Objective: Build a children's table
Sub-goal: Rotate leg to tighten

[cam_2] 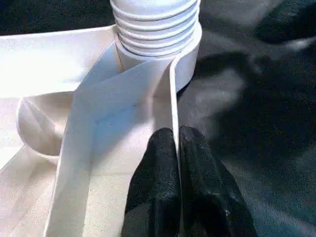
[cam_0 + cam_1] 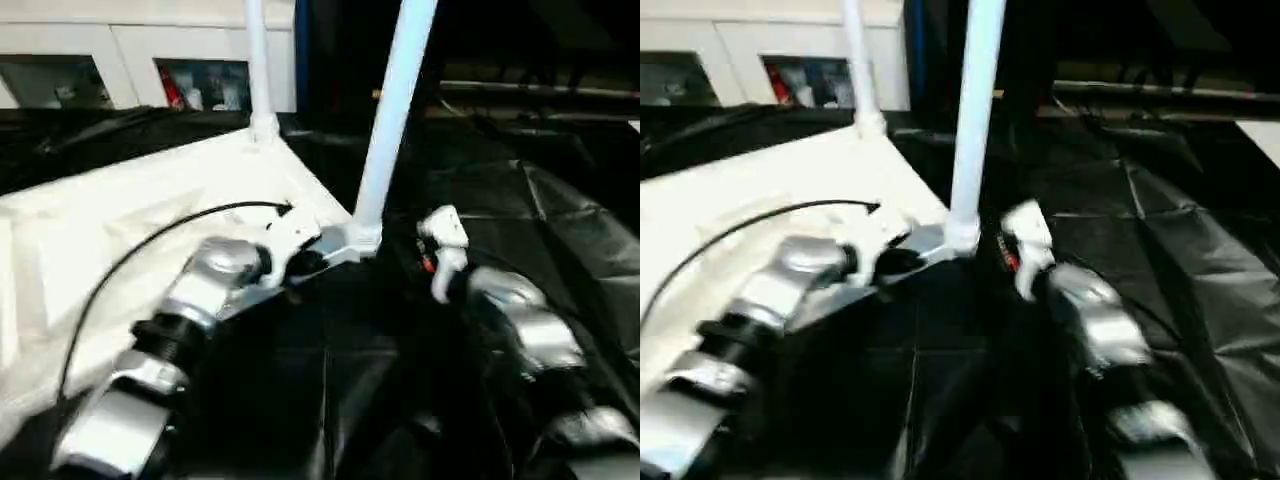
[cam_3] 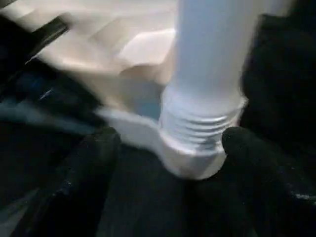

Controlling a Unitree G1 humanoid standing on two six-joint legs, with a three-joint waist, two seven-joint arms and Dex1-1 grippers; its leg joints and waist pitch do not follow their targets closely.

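Observation:
The children's table top (image 2: 120, 230) lies upside down on the black cover, white and ribbed. Two white legs stand upright in its corner sockets, a near one (image 2: 392, 110) and a far one (image 2: 258, 60). In the left wrist view my left gripper (image 1: 177, 143) is shut on the top's thin rim wall (image 1: 173, 98), just below the near leg's threaded base (image 1: 155, 29). My right gripper (image 3: 168, 143) is open. Its black fingers (image 3: 94, 163) stand wide apart on either side of that leg's threaded base (image 3: 202, 128), apart from it.
A white cabinet with glass doors (image 2: 130, 60) stands at the back left. The black-covered work table (image 2: 560, 220) stretches to the right and front. A black cable (image 2: 150, 240) arcs over my left forearm.

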